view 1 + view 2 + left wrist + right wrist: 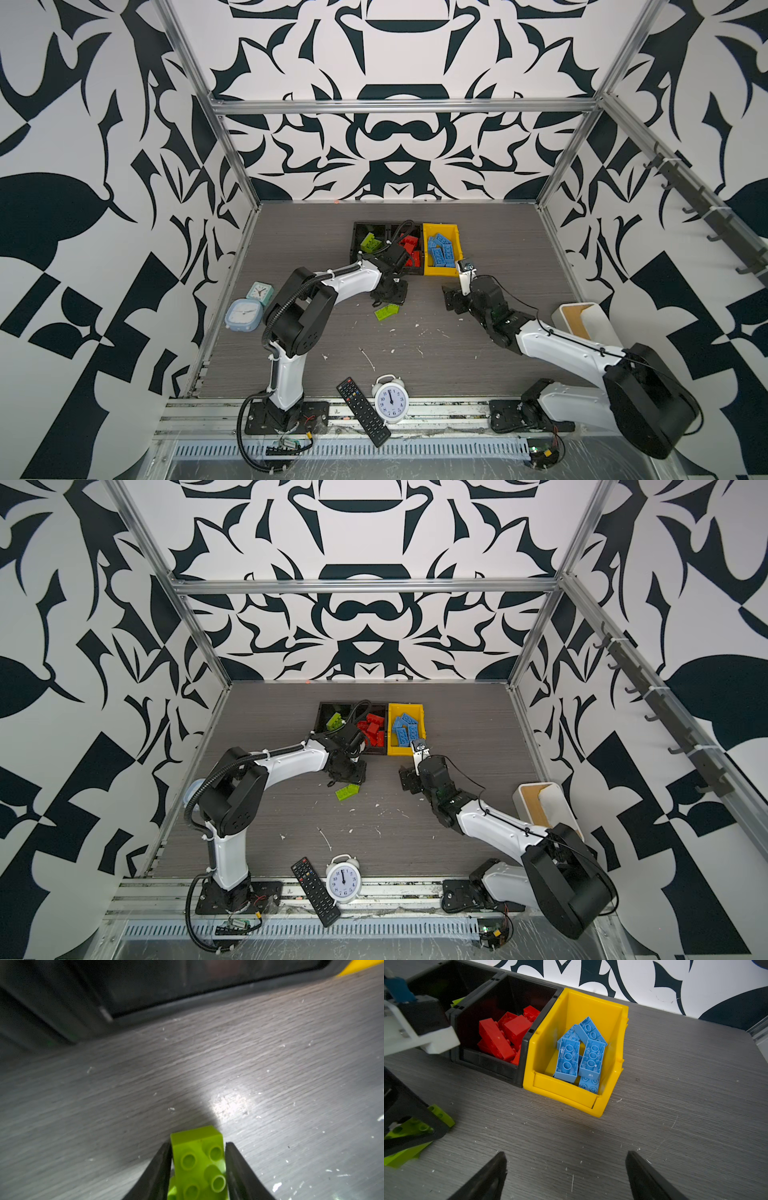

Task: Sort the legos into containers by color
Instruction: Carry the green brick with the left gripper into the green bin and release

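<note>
A lime green lego (pixel 197 1159) lies on the grey table in front of the containers, also seen in both top views (pixel 386 311) (pixel 348 791). My left gripper (pixel 198 1145) stands over it, a finger on each side of the brick. The left black bin (pixel 355 245) holds a green lego (pixel 370 243). Red legos (pixel 500 1039) fill the middle black bin (pixel 492 1068). Blue legos (pixel 579 1055) lie in the yellow bin (pixel 571 1093). My right gripper (pixel 565 1154) hangs open over bare table in front of the yellow bin, with nothing between its fingers.
Two small clocks (pixel 245 313) stand at the left table edge. A black remote (pixel 363 411) and a white alarm clock (pixel 390 401) lie at the front edge. A white tub with a wooden rim (pixel 582 320) stands at the right.
</note>
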